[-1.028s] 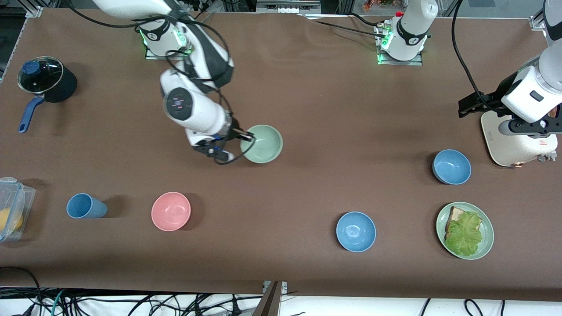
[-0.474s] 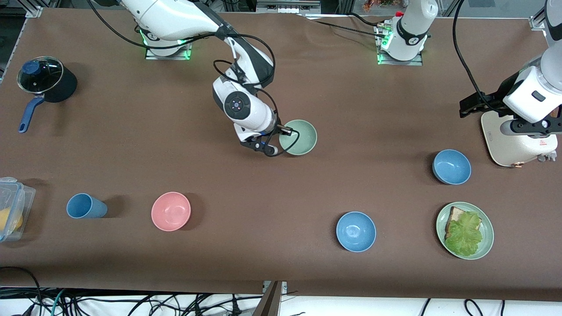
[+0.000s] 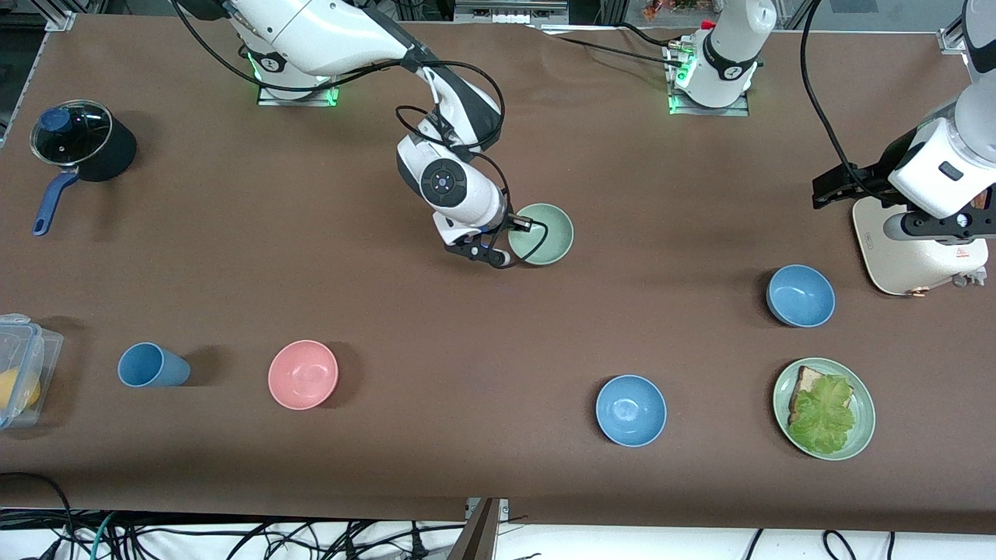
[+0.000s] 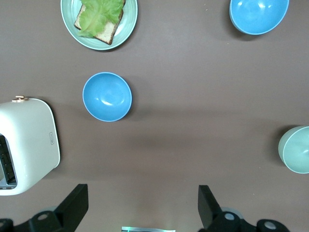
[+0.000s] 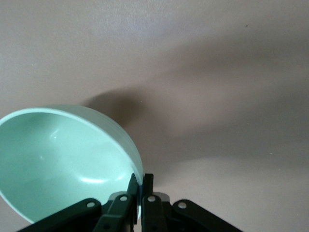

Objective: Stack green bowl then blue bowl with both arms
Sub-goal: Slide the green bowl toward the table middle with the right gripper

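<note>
My right gripper (image 3: 520,226) is shut on the rim of the green bowl (image 3: 543,233) and holds it over the middle of the table. In the right wrist view the fingers pinch the bowl's (image 5: 63,159) rim at my gripper (image 5: 141,182). One blue bowl (image 3: 800,295) sits near the toaster, toward the left arm's end. A second blue bowl (image 3: 631,410) sits nearer the front camera. My left gripper (image 4: 142,205) is open and empty, high over the table beside the toaster. The left wrist view shows both blue bowls (image 4: 107,96) (image 4: 259,15) and the green bowl (image 4: 295,149).
A white toaster (image 3: 918,253) stands under the left arm. A pale-green plate (image 3: 824,408) with toast and lettuce lies near the front. A pink bowl (image 3: 303,374), blue cup (image 3: 150,365), clear container (image 3: 19,369) and lidded pot (image 3: 82,144) are toward the right arm's end.
My right gripper has carried the green bowl toward the left arm's end of the table, slowing in the last half second. The left arm has not moved.
</note>
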Available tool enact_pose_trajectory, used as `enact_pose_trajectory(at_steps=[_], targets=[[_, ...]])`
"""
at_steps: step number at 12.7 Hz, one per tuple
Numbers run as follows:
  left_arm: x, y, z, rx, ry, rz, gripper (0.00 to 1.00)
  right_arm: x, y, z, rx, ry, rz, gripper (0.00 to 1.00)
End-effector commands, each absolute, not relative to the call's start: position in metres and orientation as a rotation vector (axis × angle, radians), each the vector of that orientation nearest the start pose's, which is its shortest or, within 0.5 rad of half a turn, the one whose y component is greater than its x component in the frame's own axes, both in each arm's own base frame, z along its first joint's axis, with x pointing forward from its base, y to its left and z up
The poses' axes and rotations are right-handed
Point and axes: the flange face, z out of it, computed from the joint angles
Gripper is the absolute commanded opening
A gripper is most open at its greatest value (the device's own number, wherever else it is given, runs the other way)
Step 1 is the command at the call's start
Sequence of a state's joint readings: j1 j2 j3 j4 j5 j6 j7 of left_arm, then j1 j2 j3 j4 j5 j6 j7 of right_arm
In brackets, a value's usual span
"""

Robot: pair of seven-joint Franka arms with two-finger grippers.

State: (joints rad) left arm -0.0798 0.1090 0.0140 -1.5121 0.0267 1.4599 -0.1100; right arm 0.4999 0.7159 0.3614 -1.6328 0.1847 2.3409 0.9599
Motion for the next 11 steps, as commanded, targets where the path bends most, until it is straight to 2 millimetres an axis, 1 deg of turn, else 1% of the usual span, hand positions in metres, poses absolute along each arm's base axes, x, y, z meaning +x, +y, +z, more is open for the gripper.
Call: enact_pose_trajectory(at_steps=[1,2,3,4,5,6,7,8,9,10,11], targets=[[0.597,-0.025,0.531,-2.984,-0.070,0.358,1.00,0.475,0.517,0.212,-2.818,0.459,0.398,0.00],[0.604,-0.012,0.525,-2.983,-0.099,0.371,1.00,0.471,0.523,0.208,-2.814,0.451,0.393,0.00],[0.604,0.003,0.529,-3.001,-0.092,0.370,1.00,0.470,0.525,0.203,-2.813,0.448,0.392,0.00],[0.599,0.006,0.526,-3.033,-0.051,0.405,1.00,0.469,0.525,0.200,-2.812,0.448,0.393,0.00],[0.584,0.007,0.526,-3.070,-0.082,0.425,1.00,0.470,0.525,0.200,-2.813,0.445,0.388,0.03],[0.573,0.019,0.527,-3.098,-0.123,0.416,1.00,0.470,0.525,0.202,-2.821,0.422,0.376,0.94],[0.556,0.032,0.527,-3.125,-0.164,0.379,1.00,0.474,0.526,0.210,-2.821,0.400,0.356,1.00],[0.534,0.034,0.522,-3.138,-0.154,0.319,1.00,0.490,0.525,0.229,-2.796,0.412,0.328,1.00],[0.518,0.034,0.511,-3.144,-0.153,0.269,1.00,0.500,0.520,0.243,-2.805,0.414,0.348,1.00],[0.511,0.038,0.492,-3.143,-0.165,0.266,1.00,0.517,0.515,0.269,-2.807,0.417,0.358,1.00],[0.512,0.039,0.477,-3.132,-0.160,0.256,1.00,0.531,0.510,0.291,-2.816,0.411,0.373,1.00]])
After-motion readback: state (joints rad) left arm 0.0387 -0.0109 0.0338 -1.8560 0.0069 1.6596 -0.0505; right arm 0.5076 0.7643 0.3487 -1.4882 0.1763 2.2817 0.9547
